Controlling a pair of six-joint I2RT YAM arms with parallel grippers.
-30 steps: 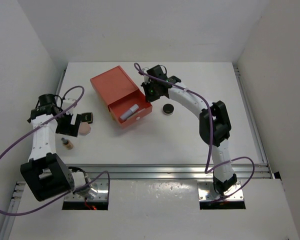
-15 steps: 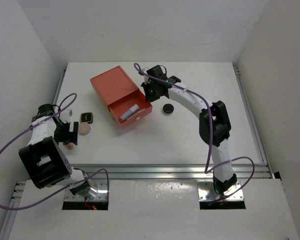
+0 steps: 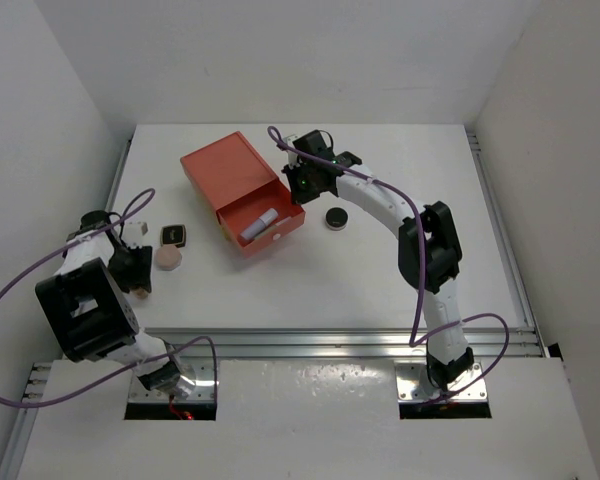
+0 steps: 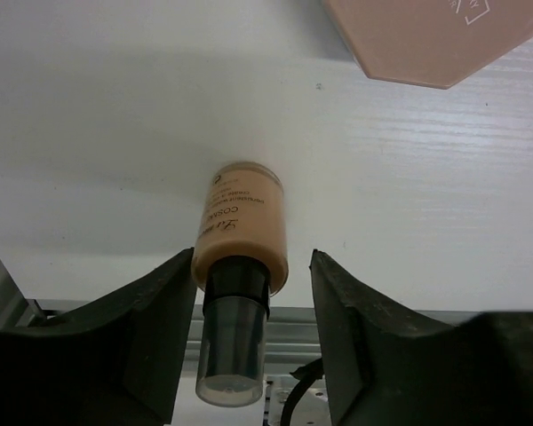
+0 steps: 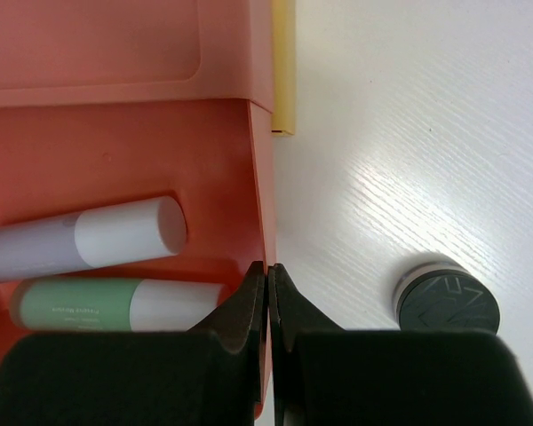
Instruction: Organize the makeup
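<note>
Left gripper (image 4: 253, 262) is nearer: brownish tube (image 4: 242, 217) lies on the table (image 4: 98, 133) between its parted jaws, cap toward the wrist, long axis along the fingers (image 4: 151, 337); gap one side, not yet clamped.

Setup notes: a coral-red drawer box (image 3: 230, 172) sat toward the back left of the white table (image 3: 380, 285), turned at an angle, with its drawer (image 3: 277, 238) pulled out toward the near right. In the right wrist view the top of the box had a shallow recessed panel, and a thin yellow strip (image 5: 283, 62) ran along the box's side next to the tabletop. Up close the table had a faint wood-grain texture. Plain white walls (image 3: 55, 110) closed in the left, back and right. A silver aluminium rail (image 3: 320, 346) ran across the near edge, slimmer rails went down both sides, and a white panel (image 3: 310, 425) sat in front of it.
</note>
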